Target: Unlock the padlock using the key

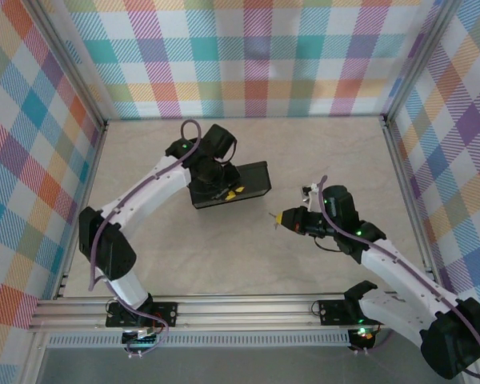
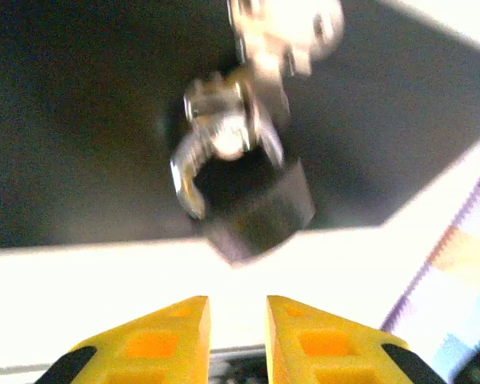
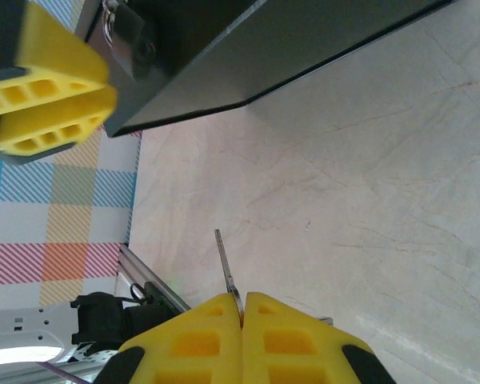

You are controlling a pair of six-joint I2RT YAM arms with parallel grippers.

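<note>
A small dark padlock (image 2: 260, 210) with a pale metal shackle hangs from a shiny hasp on the side of the black box (image 2: 72, 136). It is blurred in the left wrist view. My left gripper (image 2: 237, 310) hovers just short of it, its yellow fingers a narrow gap apart with nothing between them. The right wrist view has the padlock (image 3: 134, 36) at the box's (image 3: 304, 56) corner, beside the left gripper (image 3: 104, 94). My right gripper (image 3: 243, 302) is shut on the thin metal key (image 3: 226, 264), whose blade points toward the box. From above, the right gripper (image 1: 283, 217) holds the key (image 1: 273, 215) right of the box (image 1: 256, 178).
The pale stone-look tabletop (image 1: 248, 264) spreads between the two arms. Aluminium frame rails (image 1: 224, 312) run along the near edge and the sides. Plaid cloth walls (image 1: 256, 56) close in the workspace.
</note>
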